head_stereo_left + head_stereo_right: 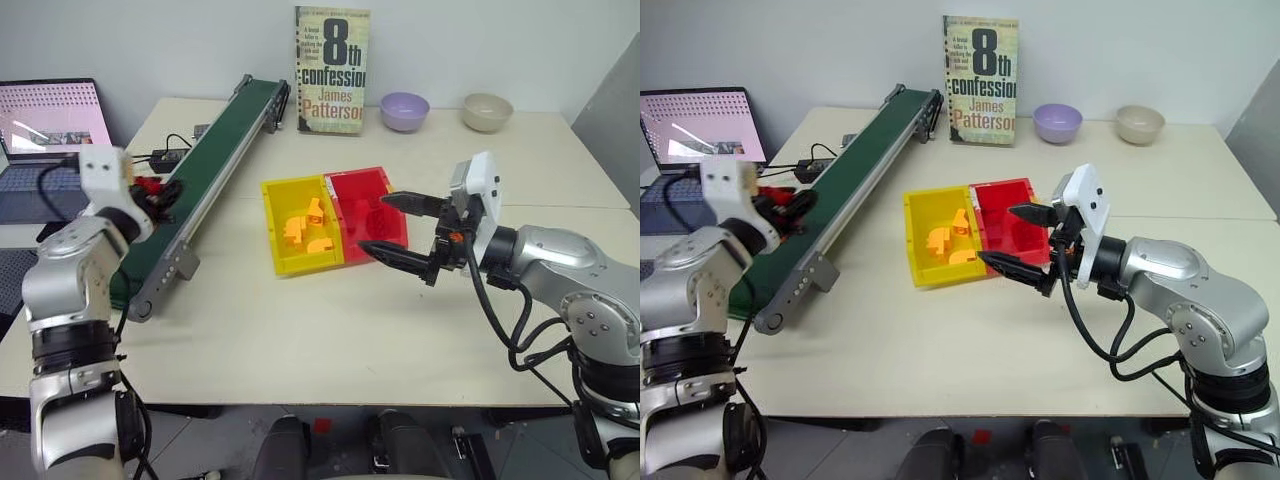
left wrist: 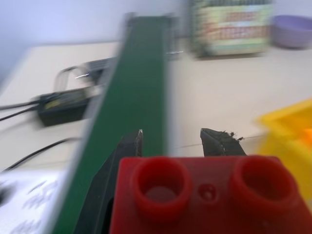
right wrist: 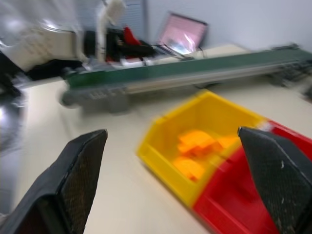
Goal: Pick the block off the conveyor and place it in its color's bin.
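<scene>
Nearest to me, at the lower right of the head view, my right gripper (image 1: 400,228) hangs with its two black fingers spread wide and nothing between them, one fingertip over the near edge of the red bin (image 1: 372,190) and the other over the inside of that bin. On the left side of the frame my left gripper (image 1: 160,193) sits above the near stretch of the conveyor (image 1: 215,165), and its fingers are clamped on the block (image 2: 207,195); in the left wrist view the red brick shows its two round studs up between the dark fingers (image 2: 222,142), with the green belt running away behind it. In the head view I see the same block as a small red patch at the gripper, over the belt's left rail. In the middle of the table (image 1: 300,330) the red bin is joined along one side to the yellow bin (image 1: 278,232), which lies to its left and holds several orange blocks (image 1: 305,228). The conveyor runs from lower left up toward the top centre of the frame. Beside its left rail, a black box with cables (image 1: 165,158) lies on the table, and a laptop (image 1: 50,125) with a lit screen stands at the far left edge. Farthest back, a book (image 1: 332,70) stands upright against the wall, with a purple bowl (image 1: 404,110) and a beige bowl (image 1: 487,112) to its right.
</scene>
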